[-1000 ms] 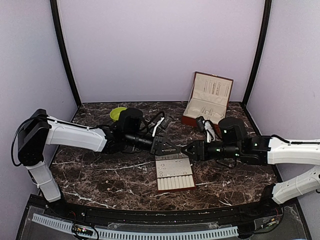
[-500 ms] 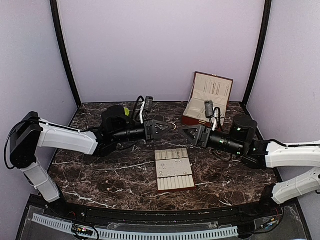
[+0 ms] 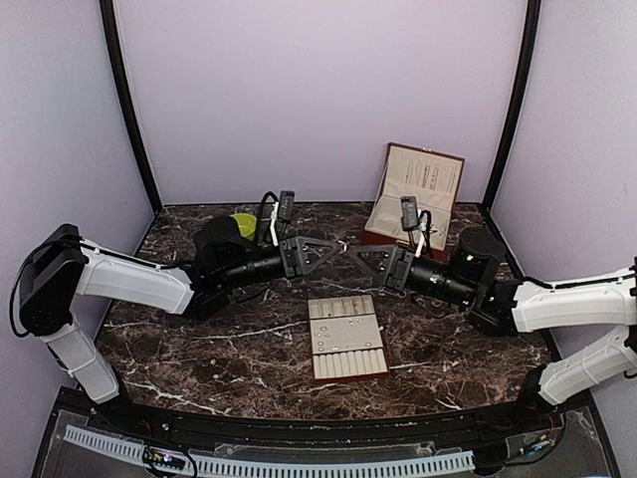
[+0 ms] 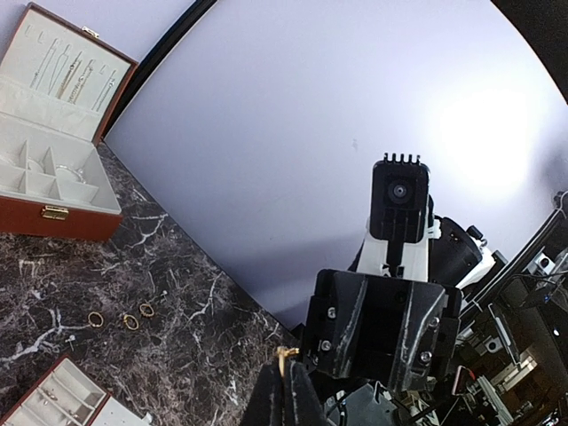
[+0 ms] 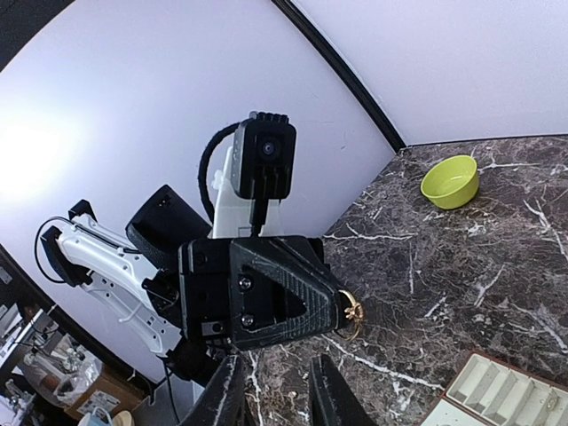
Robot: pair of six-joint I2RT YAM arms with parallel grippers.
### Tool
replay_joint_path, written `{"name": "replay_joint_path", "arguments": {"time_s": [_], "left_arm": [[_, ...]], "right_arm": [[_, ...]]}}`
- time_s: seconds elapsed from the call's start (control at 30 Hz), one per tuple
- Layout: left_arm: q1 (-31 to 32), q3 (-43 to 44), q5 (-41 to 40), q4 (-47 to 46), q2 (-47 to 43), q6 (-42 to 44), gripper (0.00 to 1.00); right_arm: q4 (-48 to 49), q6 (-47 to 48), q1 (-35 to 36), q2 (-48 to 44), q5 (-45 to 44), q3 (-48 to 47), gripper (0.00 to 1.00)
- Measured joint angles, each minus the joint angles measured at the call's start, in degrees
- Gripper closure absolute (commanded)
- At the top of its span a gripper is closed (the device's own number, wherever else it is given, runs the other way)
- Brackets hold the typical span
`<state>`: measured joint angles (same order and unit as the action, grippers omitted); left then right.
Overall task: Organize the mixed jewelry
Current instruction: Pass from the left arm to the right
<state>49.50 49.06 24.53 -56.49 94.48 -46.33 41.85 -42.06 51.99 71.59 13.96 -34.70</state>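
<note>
My left gripper (image 3: 333, 249) is shut on a small gold ring (image 4: 286, 355) and holds it in the air above the far edge of the beige slotted tray (image 3: 346, 337). The ring also shows in the right wrist view (image 5: 352, 312), sticking out of the left gripper's tip (image 5: 337, 297). My right gripper (image 3: 354, 252) is open and empty, facing the left one tip to tip, a small gap apart. Tiny silvery studs (image 3: 343, 324) lie on the tray. Three gold rings (image 4: 130, 321) lie on the marble.
An open brown jewelry box (image 3: 413, 199) with a white lining stands at the back right, also in the left wrist view (image 4: 53, 169). A lime-green bowl (image 3: 239, 221) sits at the back left behind the left arm. The tabletop is dark marble.
Both grippers have risen from the tray's far edge and drawn slightly apart. They now hover tip to tip in the air, the ring still in the left one.
</note>
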Motion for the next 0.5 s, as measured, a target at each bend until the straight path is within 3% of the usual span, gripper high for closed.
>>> {"name": "replay_joint_path", "arguments": {"time_s": [0.5], "left_arm": [[0.00, -1.22, 0.04, -2.27, -1.68, -0.44, 1.00]], "right_arm": [[6.93, -3.89, -1.86, 5.84, 1.97, -0.20, 0.84]]}}
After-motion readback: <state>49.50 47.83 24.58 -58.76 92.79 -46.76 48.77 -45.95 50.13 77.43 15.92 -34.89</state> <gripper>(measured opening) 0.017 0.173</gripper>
